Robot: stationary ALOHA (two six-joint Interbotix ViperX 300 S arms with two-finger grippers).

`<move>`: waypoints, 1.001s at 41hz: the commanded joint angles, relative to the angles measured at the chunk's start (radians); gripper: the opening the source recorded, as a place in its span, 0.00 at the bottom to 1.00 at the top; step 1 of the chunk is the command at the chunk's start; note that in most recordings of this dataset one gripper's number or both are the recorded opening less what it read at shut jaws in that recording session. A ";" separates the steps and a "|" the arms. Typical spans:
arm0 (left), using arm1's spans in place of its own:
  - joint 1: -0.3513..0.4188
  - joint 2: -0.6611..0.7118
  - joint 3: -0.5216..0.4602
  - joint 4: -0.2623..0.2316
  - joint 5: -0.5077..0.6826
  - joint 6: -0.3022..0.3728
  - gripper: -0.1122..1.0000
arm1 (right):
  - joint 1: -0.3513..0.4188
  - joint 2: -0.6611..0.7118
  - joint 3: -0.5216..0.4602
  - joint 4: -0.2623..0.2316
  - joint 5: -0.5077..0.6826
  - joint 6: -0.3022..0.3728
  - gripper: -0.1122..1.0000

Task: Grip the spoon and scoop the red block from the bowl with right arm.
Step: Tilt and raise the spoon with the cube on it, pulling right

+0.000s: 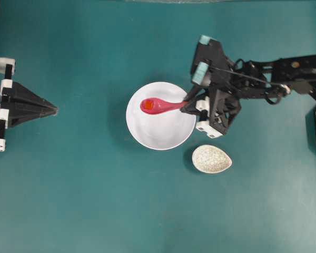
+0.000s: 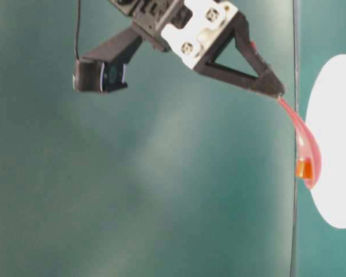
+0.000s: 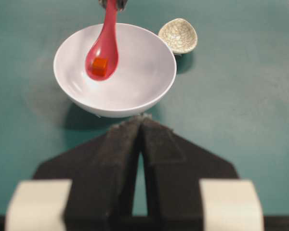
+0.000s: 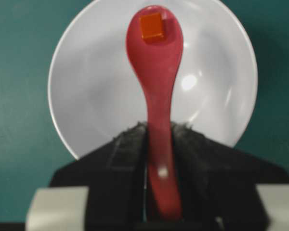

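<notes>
Block (image 4: pixel 151 26) rides loose in spoon (image 4: pixel 156 96), right gripper (image 4: pixel 159 144) clamped on handle above bowl (image 4: pixel 86 96), mid-worktop. Risk: tilt spills it. Left gripper (image 3: pixel 140 130) closed, empty.

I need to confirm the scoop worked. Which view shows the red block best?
The right wrist view: the red block sits large and unobstructed in the spoon over the bowl. The left wrist view shows it smaller, the overhead tiny, the table-level view only through the spoon's side.
</notes>
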 commanded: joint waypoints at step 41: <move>0.006 0.000 -0.018 0.002 -0.012 -0.003 0.10 | 0.046 -0.074 0.167 0.003 -0.244 0.000 0.31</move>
